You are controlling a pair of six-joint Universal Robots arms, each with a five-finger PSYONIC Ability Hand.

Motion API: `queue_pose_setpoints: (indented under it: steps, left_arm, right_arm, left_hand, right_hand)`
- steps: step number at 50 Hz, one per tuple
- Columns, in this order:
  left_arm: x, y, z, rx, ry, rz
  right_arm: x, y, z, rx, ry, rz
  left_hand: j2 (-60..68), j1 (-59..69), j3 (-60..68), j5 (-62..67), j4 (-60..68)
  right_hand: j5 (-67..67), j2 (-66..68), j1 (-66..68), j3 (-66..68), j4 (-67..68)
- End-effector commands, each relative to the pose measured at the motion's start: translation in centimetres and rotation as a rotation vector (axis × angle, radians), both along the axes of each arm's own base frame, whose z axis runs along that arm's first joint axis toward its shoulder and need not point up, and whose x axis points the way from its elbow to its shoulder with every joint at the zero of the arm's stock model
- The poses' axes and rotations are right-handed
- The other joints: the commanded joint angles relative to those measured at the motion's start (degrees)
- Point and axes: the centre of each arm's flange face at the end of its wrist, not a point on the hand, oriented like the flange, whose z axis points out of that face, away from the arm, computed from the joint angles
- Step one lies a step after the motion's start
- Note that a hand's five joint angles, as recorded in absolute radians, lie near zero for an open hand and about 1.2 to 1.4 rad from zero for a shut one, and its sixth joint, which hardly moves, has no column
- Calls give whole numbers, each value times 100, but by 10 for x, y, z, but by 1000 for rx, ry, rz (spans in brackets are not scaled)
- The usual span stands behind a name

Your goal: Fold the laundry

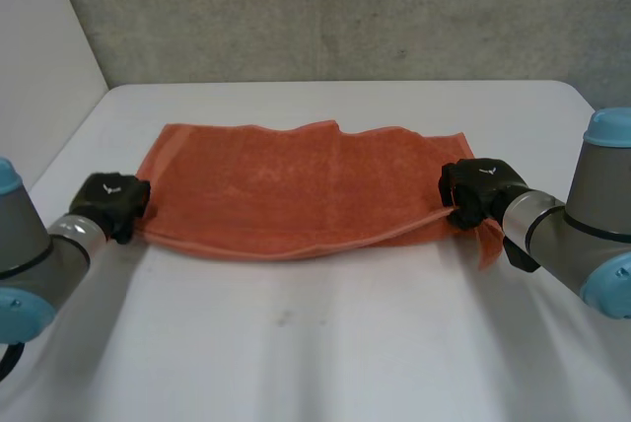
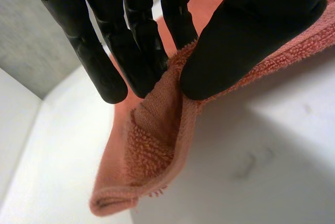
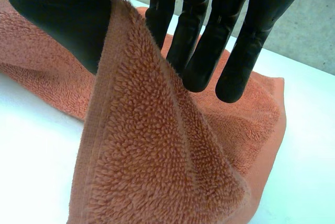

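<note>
One orange towel (image 1: 286,195) lies spread across the middle of a white bench (image 1: 315,343), with two black hands on it, one at each end. A rough grey wall (image 1: 345,8) stands behind the bench.

From the head view, the left hand (image 1: 110,203) sits at the towel's near left corner and the right hand (image 1: 473,188) at its near right corner. The near edge runs between them, and a flap hangs beside the right wrist. That view does not show the fingers.

The wrist views do. The left hand is grasping the towel, its edge pinched between thumb and fingers, and the corner droops from the fingertips to the bench. The right hand is also grasping the towel, pinched between thumb and fingers, with a broad fold of looped cloth hanging under the palm.
</note>
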Motion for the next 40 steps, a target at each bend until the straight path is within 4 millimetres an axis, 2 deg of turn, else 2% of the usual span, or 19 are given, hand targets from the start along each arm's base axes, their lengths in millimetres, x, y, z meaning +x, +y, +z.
queue_pose_setpoints:
  steps: [1, 7, 9, 10, 12, 13, 15, 18, 20, 24, 27, 28, 29, 31, 35, 40]
  left_arm:
    - [4, 6, 34, -71, 44, 24]
    - [7, 12, 38, -51, 60, 38]
    - [18, 20, 39, -13, 50, 76]
    - [19, 20, 39, -12, 49, 76]
    - [26, 30, 44, 25, 45, 104]
    - [26, 30, 44, 25, 45, 104]
    - [29, 41, 51, 60, 45, 116]
    - [30, 47, 55, 76, 44, 121]
    - [35, 58, 60, 98, 43, 139]
    - [36, 63, 64, 101, 47, 144]
    - [35, 66, 61, 110, 46, 139]
    - [37, 66, 60, 113, 47, 143]
    - [37, 66, 60, 113, 47, 143]
    - [37, 65, 59, 118, 48, 146]
    - [37, 64, 57, 118, 48, 146]
    - [37, 63, 54, 123, 48, 146]
  right_arm:
    - [-1, -1, 2, -2, -1, -2]
    - [-4, 3, 7, -2, 42, 10]
    - [-7, 15, 11, 28, 134, 59]
    - [-7, 16, 11, 28, 134, 59]
    - [-11, 32, 14, 66, 246, 124]
    - [-11, 32, 14, 66, 247, 124]
    - [-16, 46, 19, 101, 325, 170]
    - [-18, 54, 22, 113, 351, 192]
    - [-23, 66, 24, 137, 397, 212]
    - [-28, 67, 25, 135, 400, 206]
    - [-36, 59, 20, 124, 384, 163]
    - [-40, 56, 17, 113, 380, 145]
    - [-40, 56, 17, 113, 380, 144]
    - [-45, 55, 8, 99, 378, 126]
    - [-50, 55, 1, 101, 379, 108]
    - [-65, 54, -7, 144, 376, 64]
  left_hand:
    - [1127, 1440, 1153, 1237, 1128]
    - [1127, 1440, 1153, 1237, 1128]
    - [1127, 1440, 1153, 1237, 1128]
    - [1127, 1440, 1153, 1237, 1128]
    - [1127, 1440, 1153, 1237, 1128]
    - [1127, 1440, 1153, 1237, 1128]
    - [1127, 1440, 1153, 1237, 1128]
    - [1127, 1440, 1153, 1237, 1128]
    - [1127, 1440, 1153, 1237, 1128]
    - [1127, 1440, 1153, 1237, 1128]
    - [1127, 1440, 1153, 1237, 1128]
    - [1127, 1440, 1153, 1237, 1128]
    - [1127, 1440, 1153, 1237, 1128]
    - [1127, 1440, 1153, 1237, 1128]
    - [1127, 1440, 1153, 1237, 1128]
    - [1127, 1440, 1153, 1237, 1128]
  right_hand:
    - [1304, 1258, 2409, 1210, 1170]
    - [1304, 1258, 2409, 1210, 1170]
    - [1304, 1258, 2409, 1210, 1170]
    - [1304, 1258, 2409, 1210, 1170]
    - [1304, 1258, 2409, 1210, 1170]
    - [1304, 1258, 2409, 1210, 1170]
    - [1304, 1258, 2409, 1210, 1170]
    - [1304, 1258, 2409, 1210, 1170]
    - [1304, 1258, 2409, 1210, 1170]
    - [1304, 1258, 2409, 1210, 1170]
    - [1304, 1258, 2409, 1210, 1170]
    - [328, 282, 1432, 234, 194]
    - [318, 272, 1422, 224, 184]
    - [-589, -635, 516, -683, -722]
    - [-961, -1007, 144, -1055, -1094]
    - [-961, -1007, 144, -1055, -1094]
